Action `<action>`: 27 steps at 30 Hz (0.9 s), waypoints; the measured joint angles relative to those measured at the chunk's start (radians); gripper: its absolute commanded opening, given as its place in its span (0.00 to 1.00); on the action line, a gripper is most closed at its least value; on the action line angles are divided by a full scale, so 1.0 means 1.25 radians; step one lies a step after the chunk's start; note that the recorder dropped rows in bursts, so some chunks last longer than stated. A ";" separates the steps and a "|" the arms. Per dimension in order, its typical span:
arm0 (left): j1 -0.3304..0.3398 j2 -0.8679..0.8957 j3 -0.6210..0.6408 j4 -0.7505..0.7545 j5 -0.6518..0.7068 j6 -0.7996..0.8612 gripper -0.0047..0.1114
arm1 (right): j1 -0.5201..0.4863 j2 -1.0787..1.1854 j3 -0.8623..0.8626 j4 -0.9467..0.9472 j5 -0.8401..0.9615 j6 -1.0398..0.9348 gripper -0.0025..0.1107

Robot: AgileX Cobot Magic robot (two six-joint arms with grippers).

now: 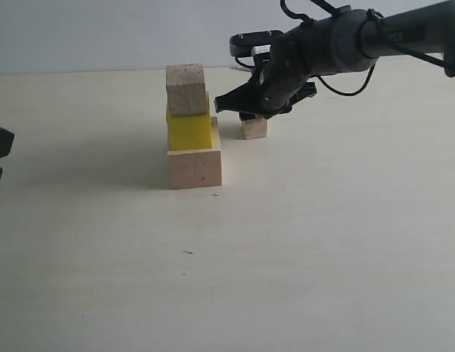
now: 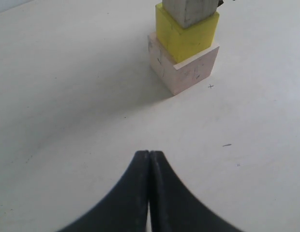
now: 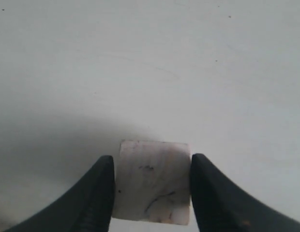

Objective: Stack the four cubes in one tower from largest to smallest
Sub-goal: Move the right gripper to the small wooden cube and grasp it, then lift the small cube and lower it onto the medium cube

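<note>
Pale-wood sm. cube on table, in pinch of R fingers; L fingers tight together.

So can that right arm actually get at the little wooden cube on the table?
Most likely yes. The right gripper has its fingers on either side of the small wooden cube, seemingly touching both sides, with nothing between. The three-cube stack stands apart to one side, out of the way.

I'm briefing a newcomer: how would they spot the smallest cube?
Find the three-cube stack on the pale table. Just right of it, the small cube sits alone on the table between the fingers of the right claw; the only unstacked block and the smallest.
</note>
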 measured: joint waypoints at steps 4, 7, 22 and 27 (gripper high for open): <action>0.000 0.000 0.000 0.000 0.000 0.000 0.05 | 0.000 -0.023 0.000 -0.006 0.065 0.000 0.02; 0.000 0.000 0.000 0.000 0.000 0.000 0.05 | 0.000 -0.053 0.000 -0.014 0.106 0.000 0.02; 0.000 0.000 0.000 0.000 0.000 0.001 0.05 | 0.002 -0.315 0.135 -0.012 0.235 0.069 0.02; 0.000 0.000 0.000 -0.005 0.000 0.001 0.05 | 0.041 -0.440 0.178 -0.012 0.243 0.092 0.02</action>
